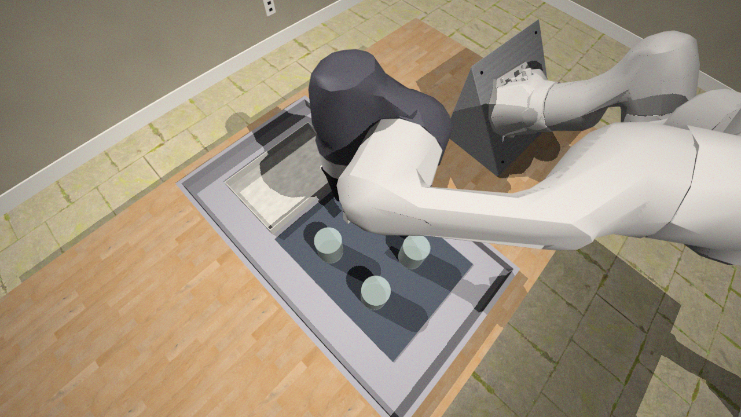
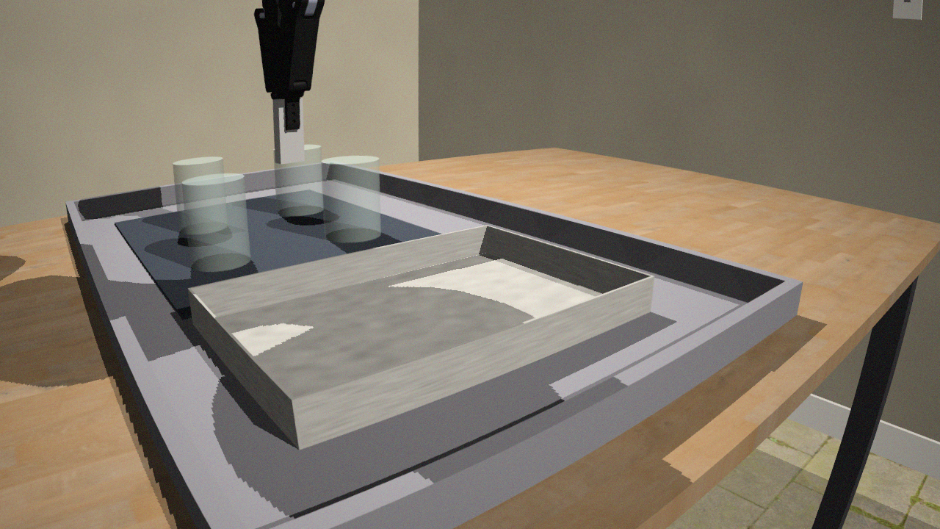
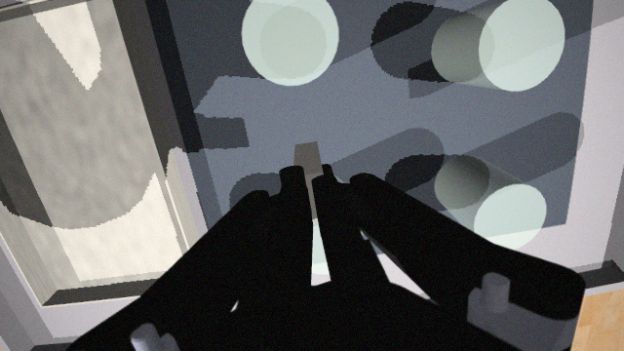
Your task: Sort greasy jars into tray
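Hand is closed narrow with nothing inside, and its tips point down among the jars, above the mat. All four jars stand on this mat: the near-tray jar, the far jar, the far arm-side jar, and the near arm-side jar, which the arm hides from the top view. No jar is in the tray on the steel worktop.

Being glass, they are probably stiff and fragile; weight I cannot tell. Grease would make one slide between the pads. For a grip I would open wide and take the straight sides around middle height, squeezing gently, then lift slowly. For a push, low contact seems safer against tipping.
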Motion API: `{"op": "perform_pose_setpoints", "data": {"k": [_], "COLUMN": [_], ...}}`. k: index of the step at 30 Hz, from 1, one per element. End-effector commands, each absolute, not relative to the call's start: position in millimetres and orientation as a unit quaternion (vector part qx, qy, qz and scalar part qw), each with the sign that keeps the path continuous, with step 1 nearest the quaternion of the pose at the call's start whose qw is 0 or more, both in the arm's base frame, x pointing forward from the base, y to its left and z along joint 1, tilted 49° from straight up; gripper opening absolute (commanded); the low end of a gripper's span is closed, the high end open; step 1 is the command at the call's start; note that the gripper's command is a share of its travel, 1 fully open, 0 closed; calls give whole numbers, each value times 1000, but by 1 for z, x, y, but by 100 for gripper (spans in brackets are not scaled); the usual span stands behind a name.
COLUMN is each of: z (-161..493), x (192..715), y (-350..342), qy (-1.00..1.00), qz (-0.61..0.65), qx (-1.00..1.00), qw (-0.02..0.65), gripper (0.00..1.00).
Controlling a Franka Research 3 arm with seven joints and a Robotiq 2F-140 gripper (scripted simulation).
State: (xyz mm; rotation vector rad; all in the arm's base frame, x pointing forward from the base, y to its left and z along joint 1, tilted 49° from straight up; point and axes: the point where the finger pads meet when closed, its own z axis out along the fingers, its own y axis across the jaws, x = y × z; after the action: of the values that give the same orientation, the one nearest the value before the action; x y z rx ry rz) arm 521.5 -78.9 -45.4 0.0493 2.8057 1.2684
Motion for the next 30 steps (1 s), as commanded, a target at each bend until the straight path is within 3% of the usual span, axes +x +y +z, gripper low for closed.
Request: {"op": "perform_pose_setpoints", "data": {"k": [1, 7, 30], "z": [-25, -9, 106], "x": [519, 518, 535], "y": [-101, -119, -13], "qy": [910, 910, 910], "qz": [413, 413, 413], "qx": [19, 19, 19], "qw": [31, 31, 31], "gripper": [0, 0, 0]}}
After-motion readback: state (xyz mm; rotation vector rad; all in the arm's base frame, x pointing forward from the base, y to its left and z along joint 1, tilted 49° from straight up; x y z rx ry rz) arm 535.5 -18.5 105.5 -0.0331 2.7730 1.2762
